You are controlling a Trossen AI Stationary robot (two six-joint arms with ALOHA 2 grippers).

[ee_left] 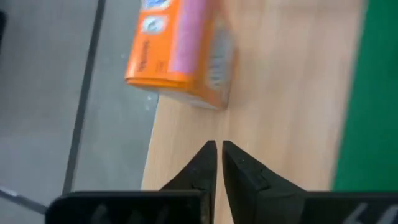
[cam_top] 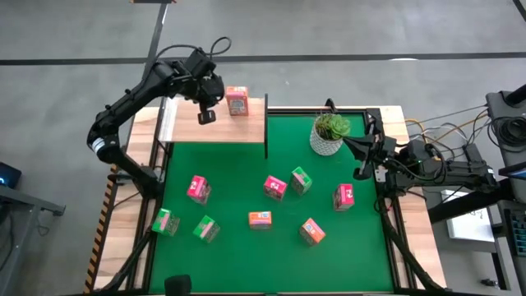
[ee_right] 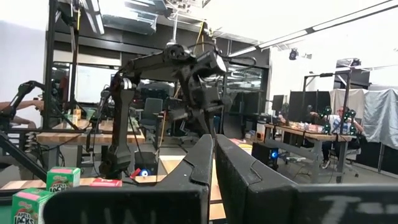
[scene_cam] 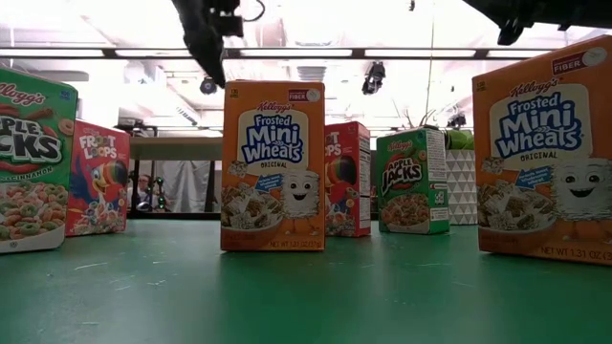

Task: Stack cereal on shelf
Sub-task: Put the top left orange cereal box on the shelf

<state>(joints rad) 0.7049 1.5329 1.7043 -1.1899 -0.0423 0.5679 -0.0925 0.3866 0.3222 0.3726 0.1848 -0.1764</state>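
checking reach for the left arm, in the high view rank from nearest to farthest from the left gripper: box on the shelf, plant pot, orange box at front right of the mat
Measured from the left gripper, above the shelf:
1. Box on the shelf, just beside it on the plank.
2. Plant pot, at the mat's back right.
3. Orange box, front right of the green mat, clearly farthest.
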